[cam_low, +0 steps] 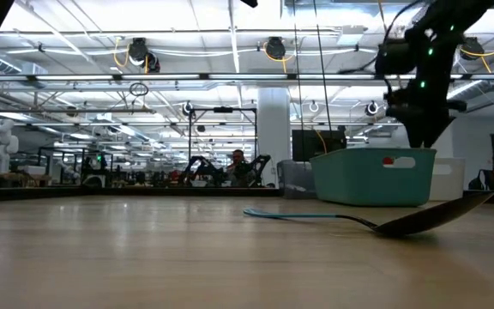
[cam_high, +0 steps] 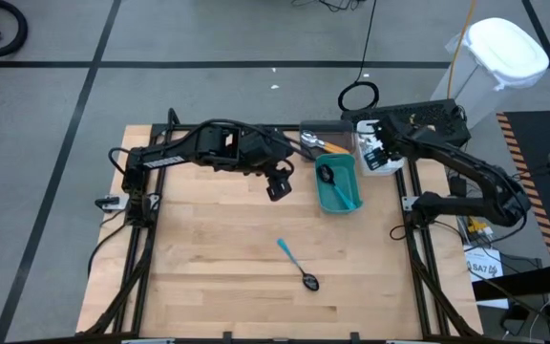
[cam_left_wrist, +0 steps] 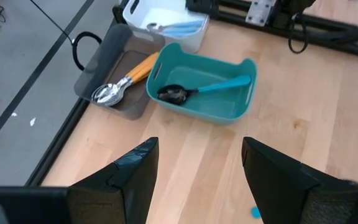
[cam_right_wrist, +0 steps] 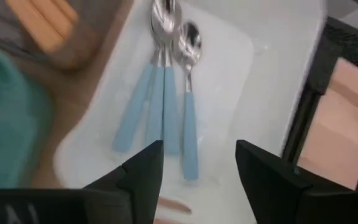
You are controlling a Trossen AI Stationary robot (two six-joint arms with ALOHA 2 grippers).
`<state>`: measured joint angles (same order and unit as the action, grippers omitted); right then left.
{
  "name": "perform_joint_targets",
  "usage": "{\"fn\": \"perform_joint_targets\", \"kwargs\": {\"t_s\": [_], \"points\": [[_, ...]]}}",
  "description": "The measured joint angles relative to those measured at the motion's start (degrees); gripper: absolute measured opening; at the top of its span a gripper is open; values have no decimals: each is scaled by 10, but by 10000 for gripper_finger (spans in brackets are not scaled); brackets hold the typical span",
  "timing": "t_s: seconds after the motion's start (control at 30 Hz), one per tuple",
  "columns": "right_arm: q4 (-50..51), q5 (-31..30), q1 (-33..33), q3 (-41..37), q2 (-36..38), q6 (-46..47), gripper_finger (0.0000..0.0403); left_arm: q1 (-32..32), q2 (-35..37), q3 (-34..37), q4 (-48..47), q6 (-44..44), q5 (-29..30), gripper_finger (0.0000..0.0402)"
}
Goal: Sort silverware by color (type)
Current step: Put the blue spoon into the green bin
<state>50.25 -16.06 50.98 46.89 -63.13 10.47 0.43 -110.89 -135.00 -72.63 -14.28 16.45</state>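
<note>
Nearest the low camera lies a dark-bowled spoon with a teal handle (cam_low: pixel 376 221), alone on the bare wooden table (cam_high: pixel 208 287), lower centre of the high view. Right gripper (cam_right_wrist: pixel 197 168) hangs over the white bin (cam_right_wrist: pixel 272 68) at the upper right of the table, fingers spread and empty, with four light-blue-handled spoons (cam_right_wrist: pixel 166 106) lying side by side in the bin beneath. That drop looks done, so lift straight up before swinging away, lest a finger catch the bin's wall. Left gripper (cam_left_wrist: pixel 197 171) hovers spread wide and empty near the teal bin (cam_left_wrist: pixel 241 109), which holds one dark spoon (cam_left_wrist: pixel 197 90); orange-handled spoons (cam_left_wrist: pixel 126 81) rest in the gray bin (cam_left_wrist: pixel 95 71) beside it. For the last spoon, I would come down across the handle's middle, pinching where it sits off the wood.
</note>
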Motion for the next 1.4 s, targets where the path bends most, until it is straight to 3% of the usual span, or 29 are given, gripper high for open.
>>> {"fn": "perform_joint_targets", "kwargs": {"t_s": [0.13, 0.33, 0.5, 0.7, 0.93, 1.13, 1.4], "points": [[47, 34, -10, 40, 55, 27, 194, -6, 0, 1, -11, 7, 0, 230], [108, 132, -50, 79, 134, 121, 192, -26, -1, 3, -8, 24, -1, 230], [169, 160, -129, 85, 186, 250, 192, -54, -18, 3, -7, 34, -1, 230], [166, 164, -248, 86, 230, 373, 192, -111, -51, 3, -5, 32, -4, 230], [133, 160, -370, 86, 217, 452, 192, -181, -88, 3, 0, -11, -14, 230], [45, 142, -453, 86, 170, 483, 192, -202, -97, 3, 26, -53, -14, 230], [-24, 120, -556, 86, 121, 476, 192, -207, -119, 3, 38, 23, -61, 230]]}}
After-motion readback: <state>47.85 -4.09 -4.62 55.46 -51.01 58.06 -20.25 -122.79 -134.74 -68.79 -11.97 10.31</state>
